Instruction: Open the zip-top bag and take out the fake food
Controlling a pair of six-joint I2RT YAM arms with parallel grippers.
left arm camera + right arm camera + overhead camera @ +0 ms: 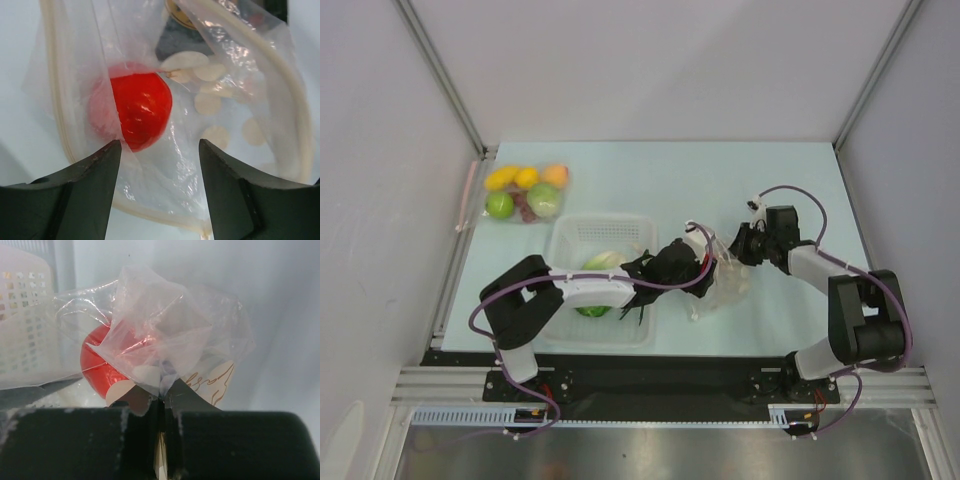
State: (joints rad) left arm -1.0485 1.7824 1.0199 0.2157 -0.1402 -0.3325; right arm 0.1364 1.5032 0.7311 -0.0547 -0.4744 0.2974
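Note:
The zip-top bag (pixel 725 285) lies crumpled on the table just right of the white basket (pixel 570 235). My right gripper (pixel 161 396) is shut on a pinched fold of its clear plastic, at the bag's far side (pixel 740 247). My left gripper (pixel 160 150) is open at the bag's mouth, with loose plastic between its fingers. Just ahead of it inside the bag sits a red tomato (pixel 142 110), and pale round dots are printed on the plastic. The tomato (pixel 97 367) also shows through the plastic in the right wrist view. A green lettuce head (pixel 603 262) lies in the basket.
A second clear pouch with yellow, orange and green fruits (pixel 525 192) and a pink strip edge (pixel 470 195) lies at the far left. My left arm (pixel 595 292) stretches across the basket. White walls close in the table on three sides.

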